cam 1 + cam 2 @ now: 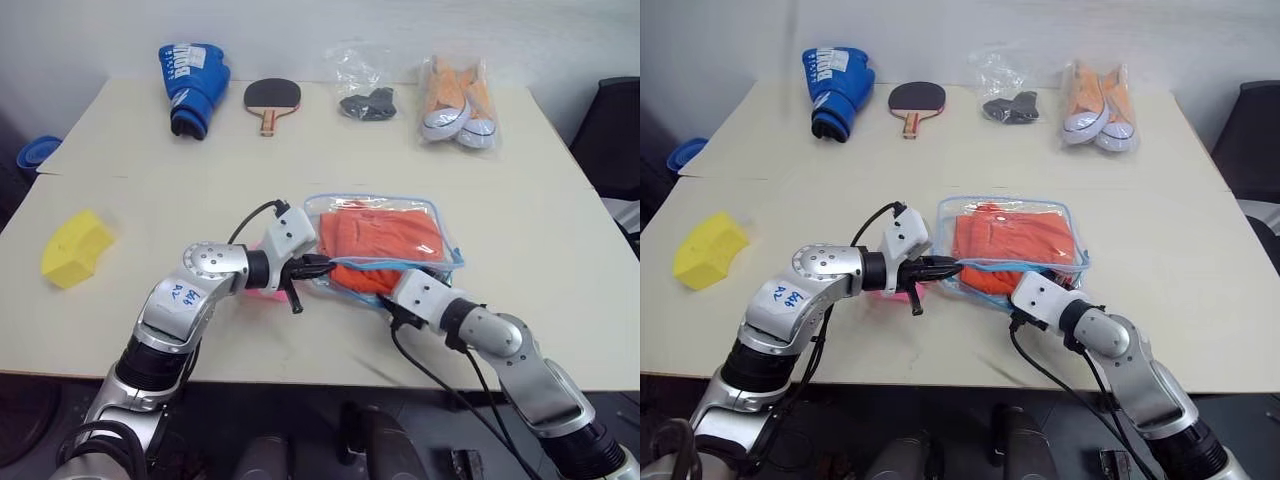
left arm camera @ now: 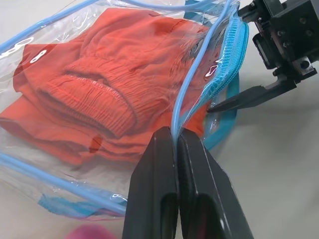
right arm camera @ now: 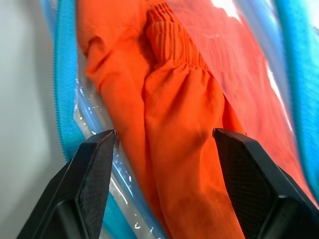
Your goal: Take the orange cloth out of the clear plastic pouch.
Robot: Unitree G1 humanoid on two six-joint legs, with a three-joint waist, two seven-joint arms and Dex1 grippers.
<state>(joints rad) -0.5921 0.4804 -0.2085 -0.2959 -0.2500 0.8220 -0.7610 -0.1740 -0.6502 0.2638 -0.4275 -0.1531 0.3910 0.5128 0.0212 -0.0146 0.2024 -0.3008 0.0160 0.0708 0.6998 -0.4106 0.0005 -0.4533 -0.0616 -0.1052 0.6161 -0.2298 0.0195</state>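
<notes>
The clear plastic pouch (image 1: 385, 245) lies flat near the middle of the counter (image 1: 560, 250), toward its near edge, with the orange cloth (image 1: 385, 240) folded inside it. The left tool (image 2: 177, 149) is clamped shut on the pouch's light blue trim at the near left corner, holding that edge lifted. The right tool (image 3: 162, 144) stands with its two fingers spread, one on either side of a fold of the cloth at the pouch's near opening; the fingers are not pressed against the fabric. A pink fluffy charm (image 1: 898, 293) shows just beneath the left tool.

Open counter surrounds the pouch to the right and on the far side. Well apart along the far edge, from left to right: a blue boxing glove (image 1: 195, 85), a table tennis paddle (image 1: 271, 98), a thin clear bag with a dark item (image 1: 365, 95), and bagged orange-and-white shoes (image 1: 458, 105). A yellow sponge wedge (image 1: 75, 247) sits near the left edge.
</notes>
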